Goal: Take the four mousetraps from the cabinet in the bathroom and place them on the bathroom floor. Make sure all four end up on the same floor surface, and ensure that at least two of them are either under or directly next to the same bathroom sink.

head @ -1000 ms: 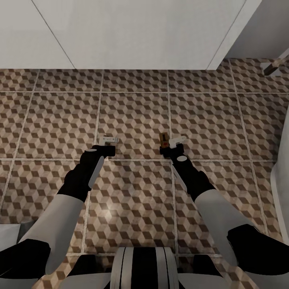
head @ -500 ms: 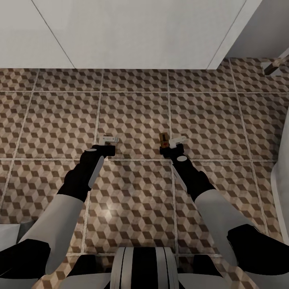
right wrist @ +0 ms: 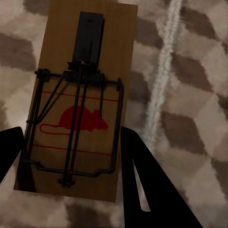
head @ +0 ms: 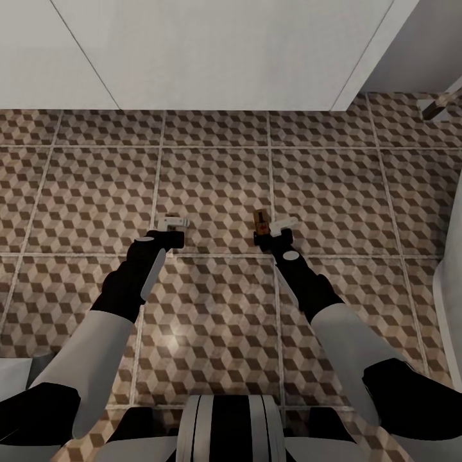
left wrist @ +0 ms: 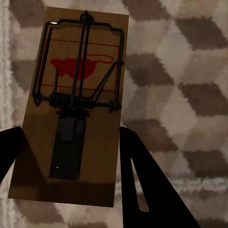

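In the left wrist view a mousetrap [left wrist: 76, 109], a brown board with dark wire and a red mouse print, sits between the fingers of my left gripper [left wrist: 70, 137], which press on its long sides. My right gripper [right wrist: 70, 135] holds a second mousetrap [right wrist: 80, 104] the same way. In the head view both arms reach low over the bathroom floor [head: 212, 173]. The left gripper [head: 173, 224] covers its trap, while the right gripper [head: 273, 228] shows a brown mousetrap [head: 260, 221] at its tip. The cabinet is out of view.
White panels [head: 224, 51] rise along the far edge of the tiles. A metal fitting [head: 443, 106] shows at the upper right. A white curved object [head: 449, 282] borders the right edge and another white object [head: 13, 378] sits at the lower left.
The right gripper has edged slightly forward with its mousetrap. The left arm has not visibly moved.
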Robot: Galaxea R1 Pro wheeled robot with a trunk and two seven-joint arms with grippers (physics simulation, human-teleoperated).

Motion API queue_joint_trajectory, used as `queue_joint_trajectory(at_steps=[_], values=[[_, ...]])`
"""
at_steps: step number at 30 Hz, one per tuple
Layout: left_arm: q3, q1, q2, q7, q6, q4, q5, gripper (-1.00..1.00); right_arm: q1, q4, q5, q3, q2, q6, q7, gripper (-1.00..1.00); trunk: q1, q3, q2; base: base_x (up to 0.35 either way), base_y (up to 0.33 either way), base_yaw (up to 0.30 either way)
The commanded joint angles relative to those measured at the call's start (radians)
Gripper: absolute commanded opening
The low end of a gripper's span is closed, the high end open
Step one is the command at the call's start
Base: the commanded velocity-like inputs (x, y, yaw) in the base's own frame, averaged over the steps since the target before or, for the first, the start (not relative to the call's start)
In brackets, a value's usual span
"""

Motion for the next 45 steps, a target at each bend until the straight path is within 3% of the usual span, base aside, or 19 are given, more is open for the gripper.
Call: queue_joint_trajectory(at_steps=[1, 11, 18, 22, 28, 31, 34, 45], values=[[-0.002, 0.000, 0.000, 0.007, 0.004, -0.001, 0.005, -1.00, 0.000, 0.002, 0.005, 0.003, 0.000, 0.000, -0.004, -1.00, 0.000, 0.000, 0.000, 0.000, 0.000, 0.000], [-0.003, 0.000, 0.000, 0.004, -0.003, 0.019, 0.005, -1.00, 0.000, 0.011, 0.004, 0.004, 0.001, -0.013, -0.003, -1.00, 0.000, 0.000, 0.000, 0.000, 0.000, 0.000], [-0.003, 0.000, 0.005, 0.003, -0.103, 0.059, 0.005, -1.00, 0.000, 0.022, 0.003, 0.003, 0.001, -0.015, -0.002, -1.00, 0.000, 0.000, 0.000, 0.000, 0.000, 0.000], [-0.005, 0.000, 0.006, 0.003, -0.125, 0.073, 0.005, -1.00, -0.001, 0.026, 0.003, 0.003, 0.001, -0.017, -0.001, -1.00, 0.000, 0.000, 0.000, 0.000, 0.000, 0.000], [-0.061, 0.000, 0.015, 0.003, -0.189, 0.079, 0.005, -1.00, -0.001, 0.091, 0.002, 0.003, 0.002, -0.040, 0.003, -1.00, 0.000, 0.000, 0.000, 0.000, 0.000, 0.000], [-0.112, 0.000, 0.022, 0.005, -0.233, 0.081, 0.005, -1.00, -0.002, 0.151, 0.000, 0.000, 0.003, -0.089, 0.006, -1.00, 0.000, 0.000, 0.000, 0.000, 0.000, 0.000], [-0.141, 0.000, 0.024, 0.007, -0.249, 0.085, 0.005, -1.00, -0.002, 0.200, 0.000, 0.000, 0.004, -0.129, 0.007, -1.00, 0.000, 0.000, 0.000, 0.000, 0.000, 0.000], [-0.156, 0.000, 0.025, 0.007, -0.257, 0.105, 0.005, -1.00, -0.002, 0.239, 0.000, 0.002, 0.009, -0.194, 0.007, -1.00, 0.000, 0.000, 0.000, 0.000, 0.000, 0.000]])
